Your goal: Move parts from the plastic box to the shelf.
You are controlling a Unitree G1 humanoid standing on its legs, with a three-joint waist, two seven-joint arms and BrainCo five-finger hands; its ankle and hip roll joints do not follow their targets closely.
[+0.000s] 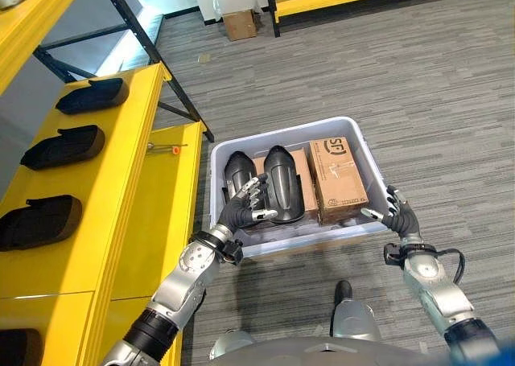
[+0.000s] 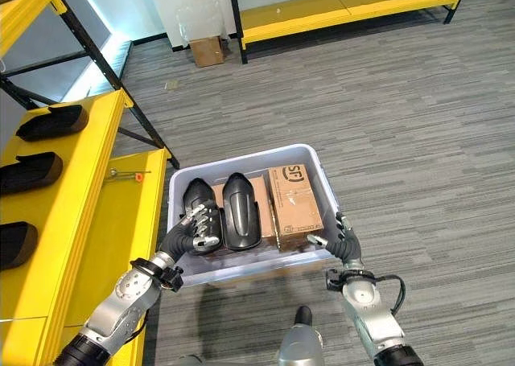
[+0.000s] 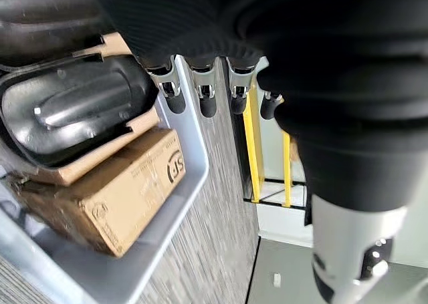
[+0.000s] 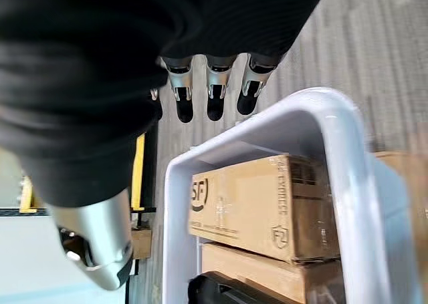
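On a cardboard carton at my 12 o'clock sits the plastic box (image 1: 354, 130), holding two black parts (image 1: 283, 181) side by side and cardboard cartons (image 1: 338, 173). My left hand (image 1: 241, 207) hovers over the parts, fingers (image 3: 204, 98) loosely extended, gripping nothing. My right hand (image 1: 396, 215) is at the box's 4 o'clock corner, fingers relaxed, empty; four more parts (image 1: 63, 147) lie on the yellow shelf (image 1: 121, 181) at 9 o'clock.

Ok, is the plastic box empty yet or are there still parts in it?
Not empty. The plastic box holds two black parts beside cardboard boxes; the left hand reaches over them.
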